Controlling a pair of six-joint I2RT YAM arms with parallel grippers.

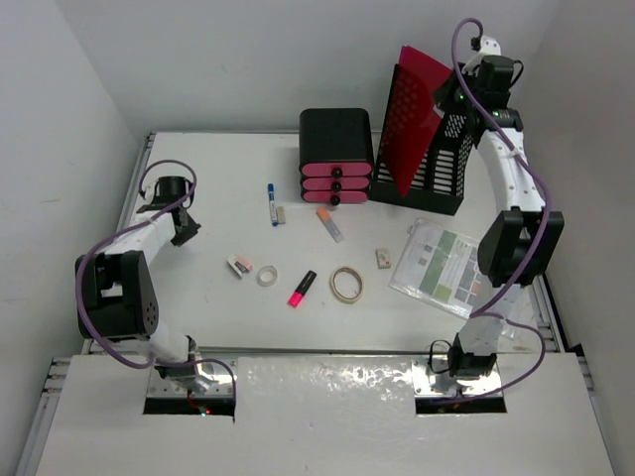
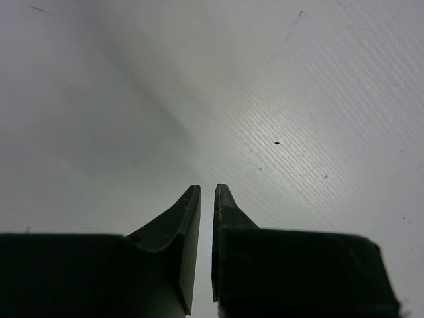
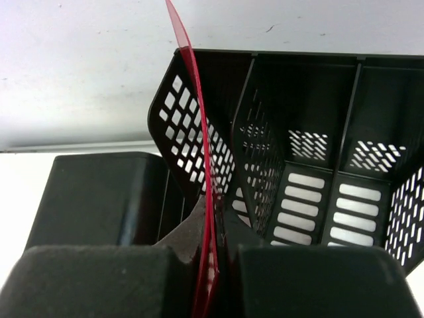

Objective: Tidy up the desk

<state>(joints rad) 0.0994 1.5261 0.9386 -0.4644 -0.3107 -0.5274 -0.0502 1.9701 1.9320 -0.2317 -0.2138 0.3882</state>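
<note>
- Two tape rolls, a tan one (image 1: 333,286) and a smaller white one (image 1: 260,275), lie on the near part of the desk (image 1: 198,297), which stretches from the arm bases to the far wall. A pink highlighter (image 1: 302,288) lies between them and a printed sheet (image 1: 442,263) to the right.
- Left gripper (image 2: 207,189) hovers over bare desk at the left, its jaws almost together on nothing.
- Farther back, a blue pen (image 1: 271,203) lies left of a black drawer unit (image 1: 336,149).
- Far right, the right gripper (image 3: 212,218) is clamped on a red folder (image 3: 199,152) at the left end of a black file rack (image 3: 311,132).
</note>
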